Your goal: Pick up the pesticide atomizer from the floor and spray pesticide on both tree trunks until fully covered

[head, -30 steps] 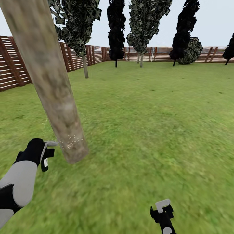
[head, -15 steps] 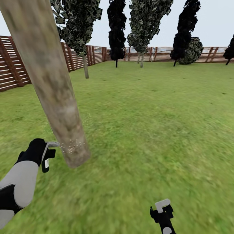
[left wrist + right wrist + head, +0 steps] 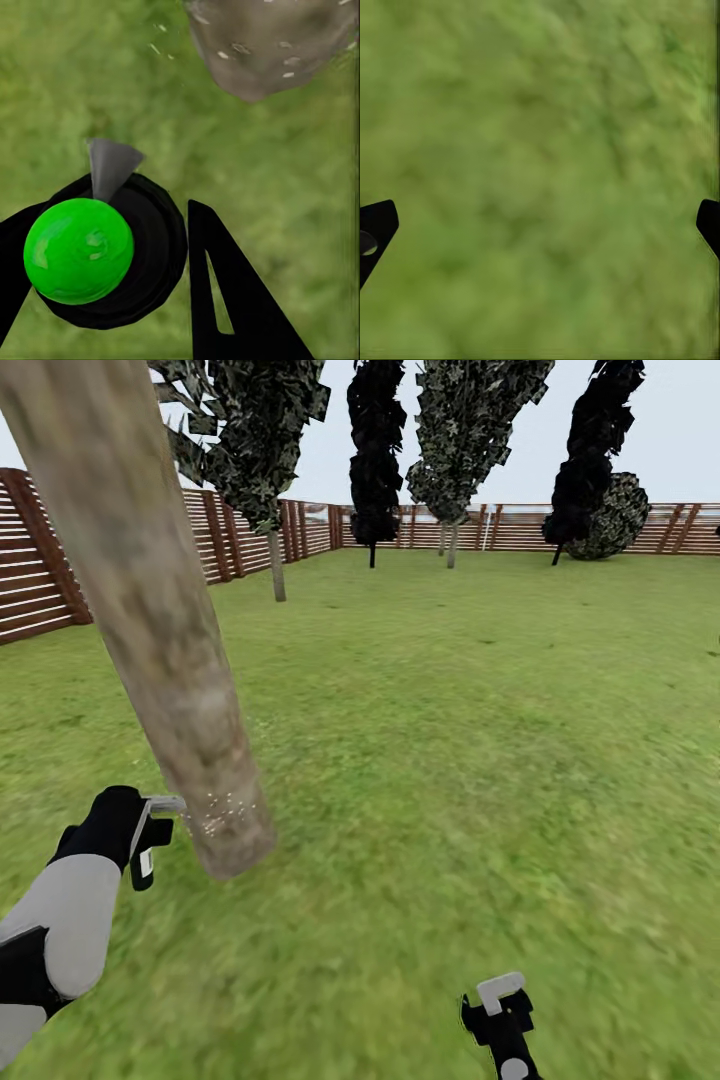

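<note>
Left pincer (image 3: 150, 835) grips atomizer (image 3: 79, 250) beside trunk (image 3: 170, 660); open lawn (image 3: 480, 760) rightward.

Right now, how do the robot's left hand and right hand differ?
The left hand is shut on the green-topped sprayer, beside the tree trunk; the right hand is open, holding nothing. The left points at the speckled trunk base; the right hangs over bare grass. Both are black.

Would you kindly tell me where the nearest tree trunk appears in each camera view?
Head view: the tree trunk slants from the top left corner down to the grass, beside the left gripper.
Left wrist view: its speckled base sits at the top right.
Right wrist view: not in it.
Shared landmark: the white pesticide specks on the base.
</note>
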Motion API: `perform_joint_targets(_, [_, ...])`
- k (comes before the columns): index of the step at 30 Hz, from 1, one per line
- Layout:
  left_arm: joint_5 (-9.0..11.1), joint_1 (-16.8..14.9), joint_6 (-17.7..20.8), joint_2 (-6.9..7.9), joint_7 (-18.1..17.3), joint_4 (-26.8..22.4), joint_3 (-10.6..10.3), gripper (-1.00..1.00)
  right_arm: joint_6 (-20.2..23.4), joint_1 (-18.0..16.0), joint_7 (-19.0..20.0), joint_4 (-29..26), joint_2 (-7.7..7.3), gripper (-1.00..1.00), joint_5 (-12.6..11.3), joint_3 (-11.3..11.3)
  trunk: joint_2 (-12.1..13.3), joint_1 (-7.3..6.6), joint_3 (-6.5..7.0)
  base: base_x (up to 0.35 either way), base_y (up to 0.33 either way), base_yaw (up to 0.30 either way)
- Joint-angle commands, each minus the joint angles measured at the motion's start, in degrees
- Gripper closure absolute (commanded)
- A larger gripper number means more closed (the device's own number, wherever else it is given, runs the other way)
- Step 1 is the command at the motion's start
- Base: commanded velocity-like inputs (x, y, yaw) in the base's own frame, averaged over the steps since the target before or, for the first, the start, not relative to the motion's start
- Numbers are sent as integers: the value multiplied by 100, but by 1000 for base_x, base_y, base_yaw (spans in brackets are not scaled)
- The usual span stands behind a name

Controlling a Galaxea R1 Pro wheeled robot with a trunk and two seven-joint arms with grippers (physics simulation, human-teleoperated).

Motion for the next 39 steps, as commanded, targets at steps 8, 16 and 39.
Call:
perform_joint_targets(8, [-65, -18, 17, -4, -53, -9, 26, 100, 0, 1, -41, 8, 0, -100, 0, 45, -2, -1, -5, 1, -277, 0])
perform_joint_targets(16, [-56, -23, 17, -4, -53, -9, 26, 100, 0, -2, -41, 9, 0, -100, 0, 45, -2, -1, -5, 0, -277, 0])
perform_joint_targets(39, [-47, -32, 17, 15, -53, -17, 26, 100, -9, 1, -41, 12, 9, -100, 0, 50, -2, -1, -5, 0, -277, 77])
